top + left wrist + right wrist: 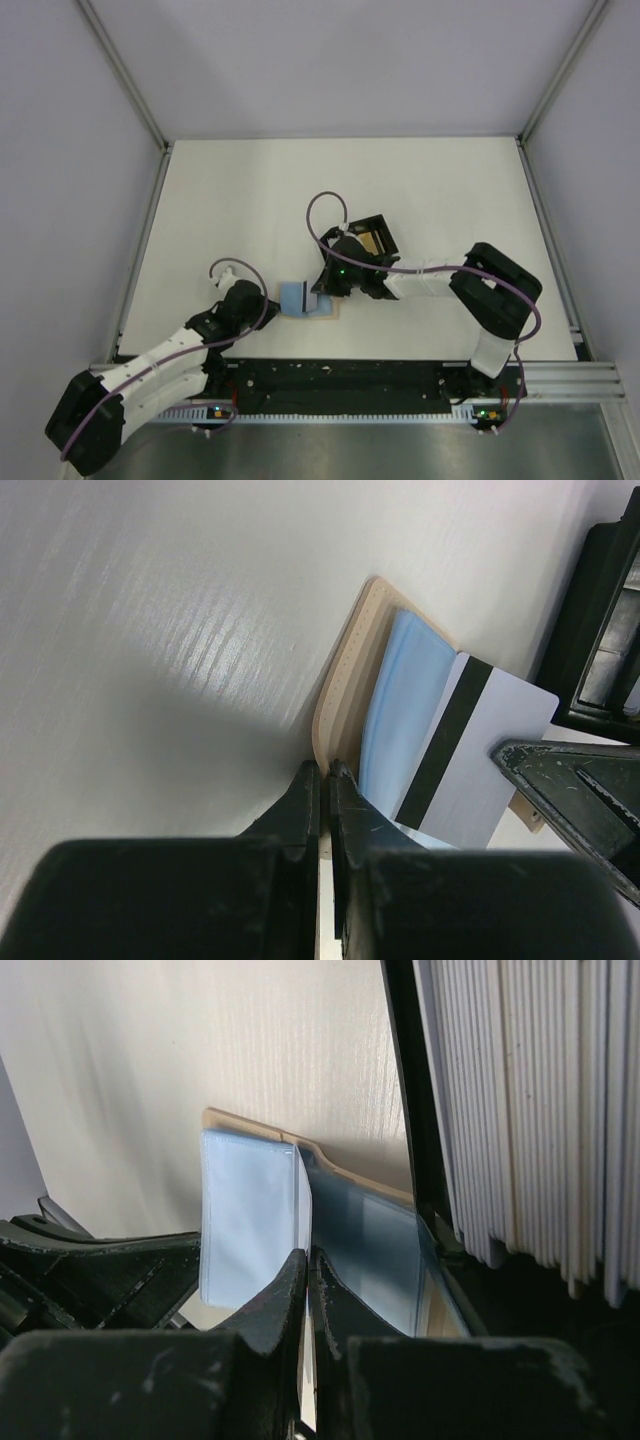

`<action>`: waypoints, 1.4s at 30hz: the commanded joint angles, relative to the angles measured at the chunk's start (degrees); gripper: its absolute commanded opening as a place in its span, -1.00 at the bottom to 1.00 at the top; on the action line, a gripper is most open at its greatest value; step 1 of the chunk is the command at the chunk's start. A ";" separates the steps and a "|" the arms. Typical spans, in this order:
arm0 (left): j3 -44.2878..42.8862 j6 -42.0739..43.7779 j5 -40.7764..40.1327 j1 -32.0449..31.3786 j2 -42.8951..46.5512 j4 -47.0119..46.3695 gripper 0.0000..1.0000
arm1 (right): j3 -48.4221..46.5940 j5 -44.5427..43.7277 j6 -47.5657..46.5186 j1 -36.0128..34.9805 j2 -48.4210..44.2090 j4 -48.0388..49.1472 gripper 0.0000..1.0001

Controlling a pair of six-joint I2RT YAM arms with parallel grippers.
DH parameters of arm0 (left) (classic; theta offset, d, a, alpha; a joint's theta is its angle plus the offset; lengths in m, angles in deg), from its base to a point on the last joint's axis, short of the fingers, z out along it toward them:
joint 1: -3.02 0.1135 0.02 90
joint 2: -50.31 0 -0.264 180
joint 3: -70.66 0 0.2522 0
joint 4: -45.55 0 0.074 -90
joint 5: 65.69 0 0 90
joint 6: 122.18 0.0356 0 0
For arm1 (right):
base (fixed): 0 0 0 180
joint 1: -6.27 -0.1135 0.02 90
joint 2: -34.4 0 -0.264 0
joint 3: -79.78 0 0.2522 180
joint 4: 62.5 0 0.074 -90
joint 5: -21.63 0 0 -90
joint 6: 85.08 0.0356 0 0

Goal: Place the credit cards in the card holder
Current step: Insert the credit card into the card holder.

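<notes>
The tan card holder (pixel 326 316) lies on the white table near the front edge. My left gripper (pixel 325 772) is shut on its near edge, a tan sliver (pixel 345 680) showing between the fingertips. A light blue pocket (pixel 400 705) gapes open inside it. A white credit card (pixel 485 750) with a black stripe stands tilted over that pocket. My right gripper (pixel 306 1256) is shut on this card's edge (pixel 250 1220). From above, the card (pixel 294 297) sits between the left gripper (pixel 272 303) and the right gripper (pixel 322 297).
A black open tray (pixel 386 226) holding a row of upright pale cards (pixel 520 1110) stands just behind the right gripper, its wall (pixel 405 1080) close to the jaws. Metal frame rails run along both table sides.
</notes>
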State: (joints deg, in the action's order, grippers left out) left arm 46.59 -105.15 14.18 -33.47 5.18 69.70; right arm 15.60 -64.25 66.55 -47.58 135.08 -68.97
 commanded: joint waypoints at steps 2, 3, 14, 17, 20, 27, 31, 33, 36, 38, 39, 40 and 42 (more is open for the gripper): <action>2.04 -0.33 -0.68 -0.51 -0.05 -0.02 -1.00 | 1.89 -0.78 1.57 -1.97 3.38 -5.98 -1.00; 2.13 -0.24 -0.59 -0.60 0.03 -0.02 -1.00 | 2.16 -1.48 1.31 -2.05 2.94 -6.49 -1.00; 2.75 0.46 -2.26 -0.51 0.21 -0.11 -1.00 | 2.78 -1.39 -2.91 -3.90 1.36 -8.26 -1.00; 2.66 0.55 -2.61 -0.51 0.30 -0.20 -1.00 | 3.21 -1.92 -2.74 -3.99 0.74 -8.69 -1.00; 2.57 0.72 -2.70 -0.60 0.39 -0.20 -1.00 | 4.00 -1.83 -3.09 -3.99 -0.31 -8.79 -1.00; 2.48 1.34 -2.09 -0.51 0.30 -0.63 -1.00 | 0.05 0.01 -2.31 -3.99 5.04 -7.73 -1.00; 2.40 1.52 -1.74 -0.51 0.56 -0.73 -1.00 | -1.44 -0.08 -0.38 -3.64 5.84 -9.04 -1.00; 2.48 1.51 -1.65 -0.51 0.82 -0.64 -1.00 | -0.74 -0.86 0.34 -3.46 5.05 -8.96 -1.00; 2.66 1.51 -1.73 -0.60 0.74 -0.55 -1.00 | -0.13 -2.26 0.77 -3.55 4.09 -11.32 -1.00; 2.57 1.51 -1.82 -0.60 0.74 -0.38 -1.00 | 1.54 -3.85 1.21 -3.55 2.24 -11.94 -1.00; 2.57 1.43 -2.00 -0.60 0.74 -0.37 -1.00 | 2.07 -6.21 1.22 -3.46 1.28 -12.56 -1.00; 2.57 1.43 -2.00 -0.51 0.83 -0.37 -1.00 | 2.51 -6.84 1.22 -3.55 0.75 -13.08 -1.00; 2.57 1.43 -2.09 -0.51 0.83 -0.46 -1.00 | 3.30 -6.85 1.48 -3.46 -0.05 -13.27 -1.00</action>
State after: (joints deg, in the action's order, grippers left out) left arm 47.46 -104.30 12.08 -33.84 5.97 68.74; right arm 15.10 -68.23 67.36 -49.90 135.74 -72.62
